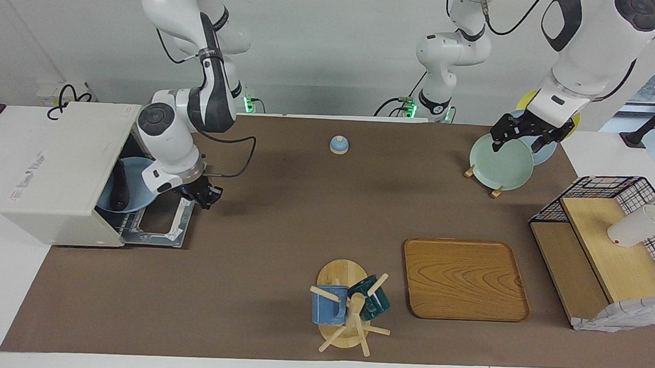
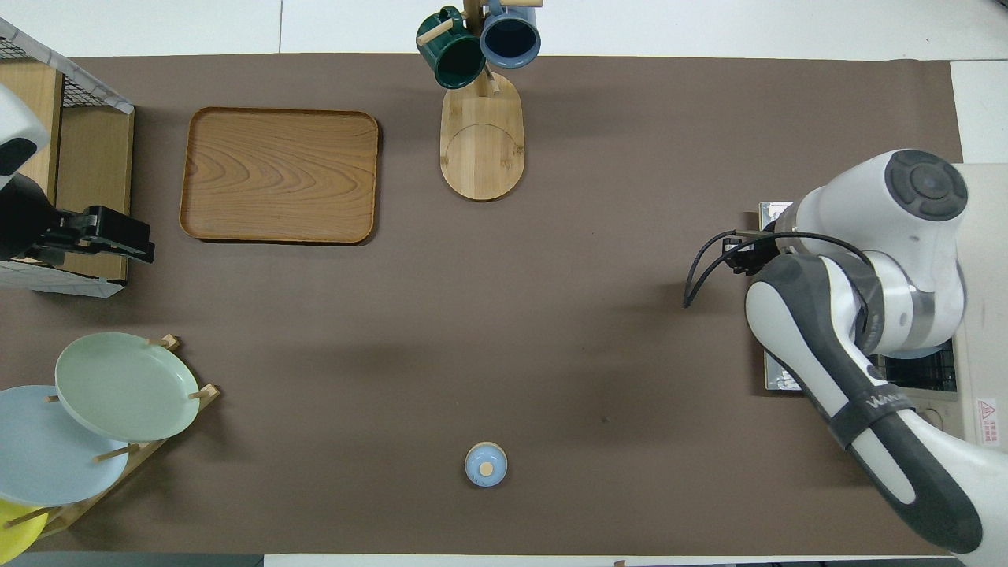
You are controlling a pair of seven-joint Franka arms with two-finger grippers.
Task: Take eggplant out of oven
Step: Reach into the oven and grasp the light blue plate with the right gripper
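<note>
Eggplant (image 1: 118, 186) inside oven (image 1: 65, 172) — right tool (image 1: 204, 194) outside, grip perhaps loosening, unclear.

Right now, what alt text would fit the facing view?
The oven stands with its door folded down, the eggplant inside on a blue plate. The right gripper is over the door's edge; the left gripper waits high between the plate rack and the wooden tray.

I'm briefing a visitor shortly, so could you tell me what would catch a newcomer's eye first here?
The off-white oven at the right arm's end of the table, its door folded down, showing the dark eggplant on a blue plate inside. The right tool hangs over the door's outer edge. The left tool waits high between the plate rack and the wooden tray.
</note>
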